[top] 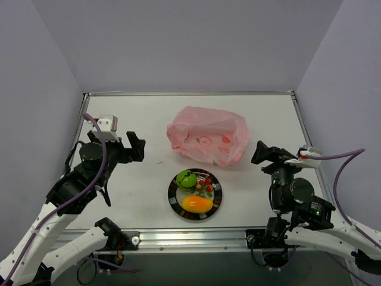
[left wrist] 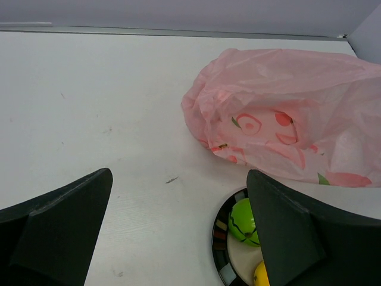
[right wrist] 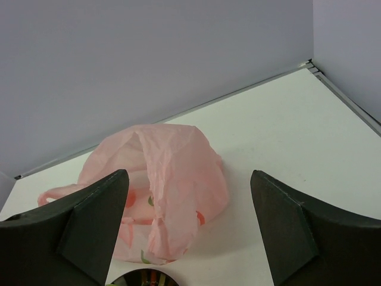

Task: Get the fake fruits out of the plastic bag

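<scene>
Our left pincer (left wrist: 180, 179) and right pincer (right wrist: 187, 190) are both spread wide, holding nothing. The fake fruits (top: 197, 204) sit on the plate (top: 172, 197), just in front of the plastic bag (top: 208, 136). Next we should lift the bag gently and check that it is empty.

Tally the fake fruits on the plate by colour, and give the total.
Green round fruit: 1
Orange-yellow oblong fruit: 1
Red-orange berry cluster: 1
Total: 3
</scene>
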You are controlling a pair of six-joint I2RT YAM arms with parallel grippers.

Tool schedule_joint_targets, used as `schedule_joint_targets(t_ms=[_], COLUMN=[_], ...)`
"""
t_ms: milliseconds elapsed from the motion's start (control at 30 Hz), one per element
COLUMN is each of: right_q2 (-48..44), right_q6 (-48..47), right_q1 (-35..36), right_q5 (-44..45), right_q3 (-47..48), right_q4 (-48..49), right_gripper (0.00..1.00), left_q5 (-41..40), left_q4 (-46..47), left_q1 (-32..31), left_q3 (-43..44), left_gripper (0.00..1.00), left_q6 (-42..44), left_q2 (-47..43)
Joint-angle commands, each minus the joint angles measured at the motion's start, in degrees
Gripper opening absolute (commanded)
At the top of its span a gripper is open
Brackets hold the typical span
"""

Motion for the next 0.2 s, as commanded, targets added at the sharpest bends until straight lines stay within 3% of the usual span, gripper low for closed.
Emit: schedule_joint_targets(t_ms=[0,167], right_q2=[1.3,3.4], right_q6=[0.4,0.8], right_q1=[-0.4,-0.4], right_q5=[2.9,2.6], right_q3=[-0.2,1.5], right_q4=[1.2,1.2], right_gripper=[0.79,0.79], left_q5=[0.9,1.0], left_q4=[-0.3,1.3], left_q1=[0.4,0.5], left_q3=[0.8,0.4], left_gripper=[0.94,0.94], left_q6=[1.8,1.0], left_q2=[-0.2,-1.8])
